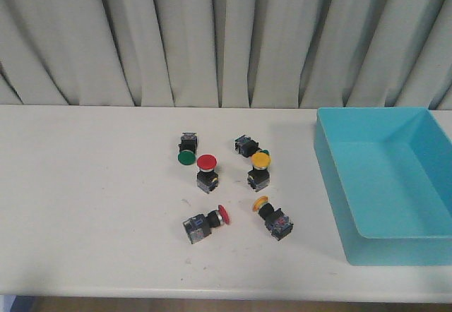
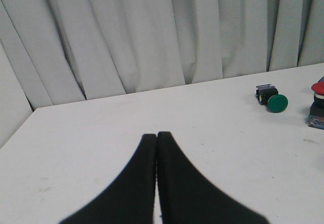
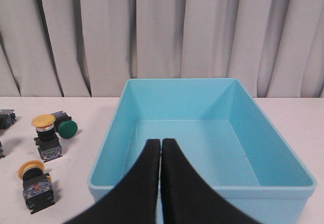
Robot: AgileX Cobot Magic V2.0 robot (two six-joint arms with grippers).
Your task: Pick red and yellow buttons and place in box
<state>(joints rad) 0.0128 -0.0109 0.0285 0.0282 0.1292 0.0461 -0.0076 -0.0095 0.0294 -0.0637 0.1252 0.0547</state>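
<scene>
The box [image 3: 283,148] is seen as smooth light-blue plastic with a faint sheen; the table [image 1: 85,206] as matt white; the curtain [image 1: 212,37] as pleated pale cloth.

Lighting even, diffuse, moderately bright in all 3 views; source not visible. Shadows soft and short under the buttons [image 1: 207,173] and along the box [image 1: 332,178] wall. No hard glare; table [image 1: 85,199] reads slightly washed. Front view mildly soft, low res. Wrist views: left gripper [image 2: 156,138] and right gripper [image 3: 161,144] fingertips dark, w/ blurred edges. Curtain [image 1: 212,37] folds show gentle shading.
</scene>
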